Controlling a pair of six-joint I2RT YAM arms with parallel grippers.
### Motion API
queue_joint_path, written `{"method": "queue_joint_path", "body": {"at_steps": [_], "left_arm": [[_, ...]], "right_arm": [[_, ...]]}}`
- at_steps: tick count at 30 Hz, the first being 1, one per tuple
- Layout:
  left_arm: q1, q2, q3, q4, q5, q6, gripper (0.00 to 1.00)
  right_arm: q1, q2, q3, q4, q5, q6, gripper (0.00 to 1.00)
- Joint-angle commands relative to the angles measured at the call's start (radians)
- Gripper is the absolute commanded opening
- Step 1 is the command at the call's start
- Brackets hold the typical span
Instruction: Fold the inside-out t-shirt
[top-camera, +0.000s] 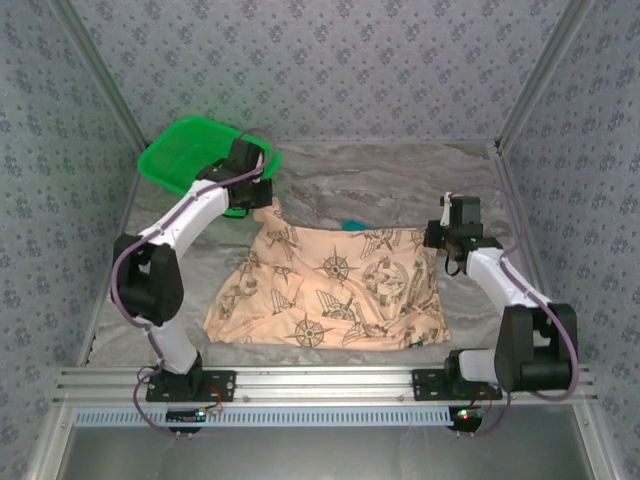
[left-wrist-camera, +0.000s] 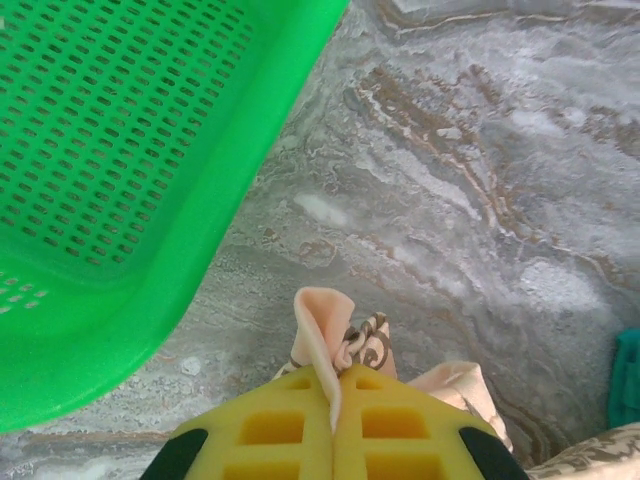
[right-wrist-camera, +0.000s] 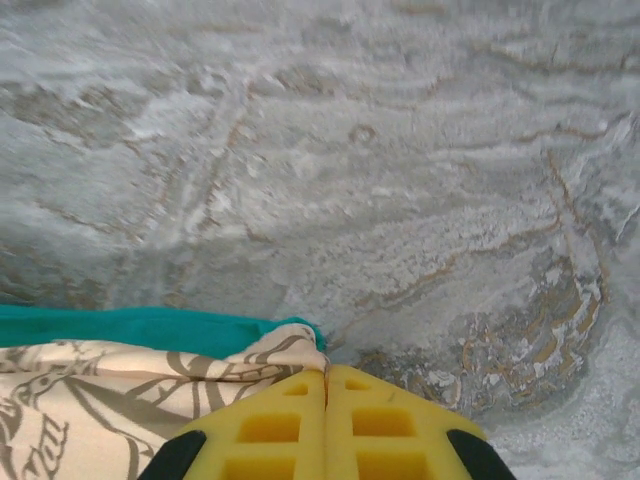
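Note:
The inside-out t-shirt (top-camera: 335, 290), peach-beige with dark compass prints, lies spread on the marble table. My left gripper (top-camera: 262, 200) is at its far left corner, beside the green basket. In the left wrist view that gripper (left-wrist-camera: 333, 372) is shut, and a fold of the shirt's cloth (left-wrist-camera: 325, 320) sticks up from between the yellow pads. My right gripper (top-camera: 440, 240) is at the far right corner. The right wrist view shows it (right-wrist-camera: 326, 370) shut, with the tip of the printed cloth (right-wrist-camera: 120, 400) caught between its pads.
A green perforated basket (top-camera: 195, 150) stands at the back left, close to the left gripper, and its rim (left-wrist-camera: 230, 200) fills the left of the left wrist view. A teal garment (top-camera: 354, 225) peeks out behind the shirt's far edge (right-wrist-camera: 130, 328). Patterned walls enclose the table.

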Motion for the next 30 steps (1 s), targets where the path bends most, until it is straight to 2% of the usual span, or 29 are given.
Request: {"method": "queue_joint_path", "body": {"at_steps": [1,10,16,22,28,29,30], "left_arm": [[0.000,-0.110,-0.043,0.039,0.028,-0.044,0.00],[-0.006,-0.358,-0.373,0.009,0.103,-0.223,0.00],[-0.009,-0.660,-0.643,-0.034,0.107,-0.389,0.00],[-0.012,-0.868,-0.783,-0.123,0.180,-0.537,0.00],[-0.023,-1.010,-0.842,-0.275,0.221,-0.688,0.00],[-0.026,-1.033,-0.866,-0.286,0.239,-0.717,0.07],[-0.030,-1.067,-0.899,-0.293,0.271,-0.761,0.21]], "right_arm": [[0.012,-0.100,-0.039,0.037,0.015,0.018,0.00],[0.060,-0.380,-0.241,-0.187,0.071,0.273,0.00],[0.137,-0.621,-0.359,-0.383,0.147,0.535,0.00],[0.151,-0.708,-0.333,-0.578,0.147,0.705,0.00],[0.151,-0.679,-0.325,-0.741,0.134,0.865,0.00],[0.152,-0.672,-0.338,-0.750,0.135,0.889,0.02],[0.150,-0.663,-0.349,-0.759,0.117,0.910,0.11]]}}
